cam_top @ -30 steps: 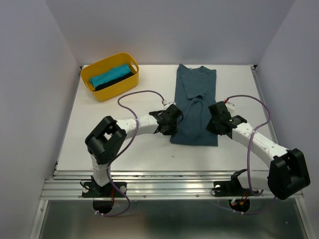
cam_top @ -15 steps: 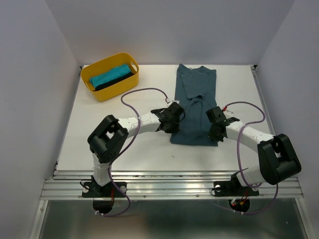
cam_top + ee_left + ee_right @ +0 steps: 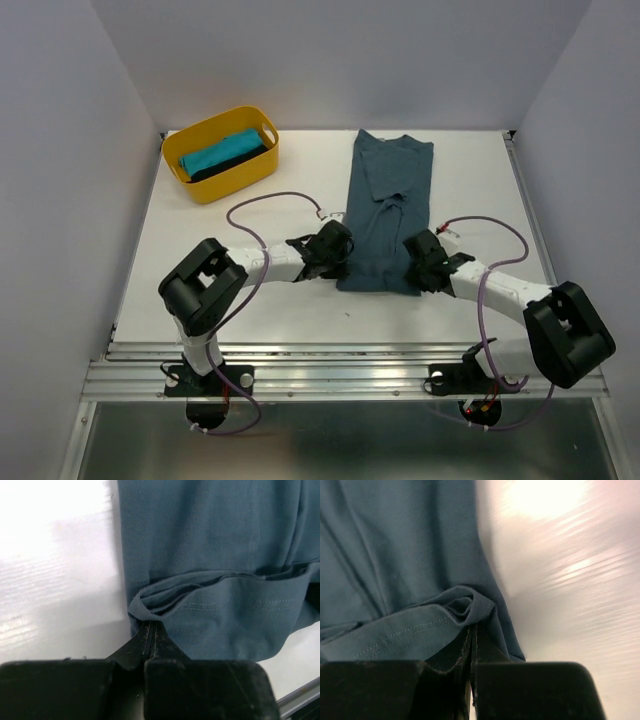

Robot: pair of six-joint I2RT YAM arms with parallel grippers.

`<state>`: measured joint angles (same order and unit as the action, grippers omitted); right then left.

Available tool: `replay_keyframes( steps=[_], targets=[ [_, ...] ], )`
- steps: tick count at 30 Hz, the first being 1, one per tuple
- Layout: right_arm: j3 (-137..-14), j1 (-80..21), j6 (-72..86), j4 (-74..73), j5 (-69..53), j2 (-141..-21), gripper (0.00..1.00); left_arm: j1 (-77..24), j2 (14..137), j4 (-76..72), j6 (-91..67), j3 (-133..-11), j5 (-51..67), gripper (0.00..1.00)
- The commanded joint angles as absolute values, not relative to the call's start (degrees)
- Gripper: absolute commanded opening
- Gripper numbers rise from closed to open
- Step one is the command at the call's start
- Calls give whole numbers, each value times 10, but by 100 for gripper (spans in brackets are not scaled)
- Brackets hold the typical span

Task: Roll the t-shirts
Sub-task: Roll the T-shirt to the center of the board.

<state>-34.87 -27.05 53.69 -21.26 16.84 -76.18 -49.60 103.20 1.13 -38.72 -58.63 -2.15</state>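
A slate-blue t-shirt [image 3: 388,195], folded into a long strip, lies on the white table [image 3: 250,290] with its hem toward me. My left gripper [image 3: 337,262] is shut on the hem's left corner [image 3: 145,611]. My right gripper [image 3: 418,272] is shut on the hem's right corner [image 3: 477,611]. In both wrist views the hem is folded back over the shirt body in a short flap. A turquoise t-shirt [image 3: 215,153] and a black t-shirt [image 3: 240,162] lie rolled in the yellow basket [image 3: 225,183].
The yellow basket stands at the table's far left corner. Purple cables [image 3: 262,201] loop over the table by each arm. The table's metal front rail [image 3: 340,352] runs just behind the arms. White walls close in the sides and back.
Both grippers have moved toward me and closer to the table's front, pulling the shirt's hem with them. The shirt's near end has shifted a little left and its hem now folds back.
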Motion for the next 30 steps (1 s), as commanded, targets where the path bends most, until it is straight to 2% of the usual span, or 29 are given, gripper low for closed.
replay_keyframes(
  steps=[1, 6, 13, 19, 30],
  targets=[
    [-314, -364, 605, -251, 111, -801, 1, -497, 1011, 39, -412, -500, -17, 0],
    [-327, -437, 675, -286, 137, -832, 1, -500, 957, 33, -464, -419, -20, 0],
    [-320, -449, 714, -349, 176, -793, 1, -500, 854, 120, -477, -378, -102, 0],
    [-291, -449, 702, -360, 175, -723, 1, -501, 840, 119, -475, -381, -95, 0],
    [-309, -482, 751, -409, 157, -715, 1, -507, 846, 144, -530, -406, -116, 0]
  ],
)
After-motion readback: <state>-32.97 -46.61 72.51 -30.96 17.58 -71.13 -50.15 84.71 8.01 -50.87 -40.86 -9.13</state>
